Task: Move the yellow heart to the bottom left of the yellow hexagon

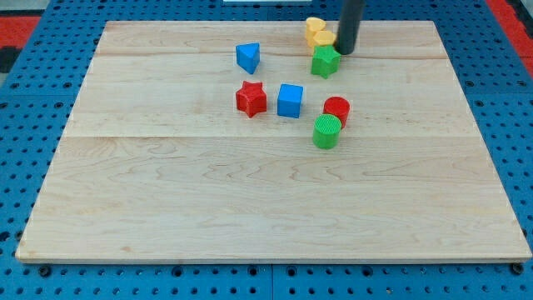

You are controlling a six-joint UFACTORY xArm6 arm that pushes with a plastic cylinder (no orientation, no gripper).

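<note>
Nearest the view's bottom the counter (250, 217) is bare wood. Going up, I come to a green cylinder (326, 132) touching a red cylinder (336, 108) just above it, right of centre. To their left sit a blue cube (290, 100) and a red star (251, 98), close together but apart. Higher and further left is a blue triangle (247, 57).

At the view's top is the crowded spot. A green star-like block (325, 61) sits just below two yellow blocks pressed together: one (314, 26) above, the other (320, 38) below it. From here I can say the upper is the yellow heart and the lower the yellow hexagon, though they overlap and the rod hides part of them. My end effector is only a plain rod with nothing to open or close, and it holds nothing; my tip (346, 52) rests on the counter just right of the yellow pair and at the upper right of the green block, seemingly touching or nearly so.

The risk, I judge, is the tight packing. A push from this side could carry both yellow blocks along, so the hexagon shifts too. The green block may get dragged and jam the heart's way to the lower left. The cluster is also near the counter's top edge, so a stray shove could send a piece off
</note>
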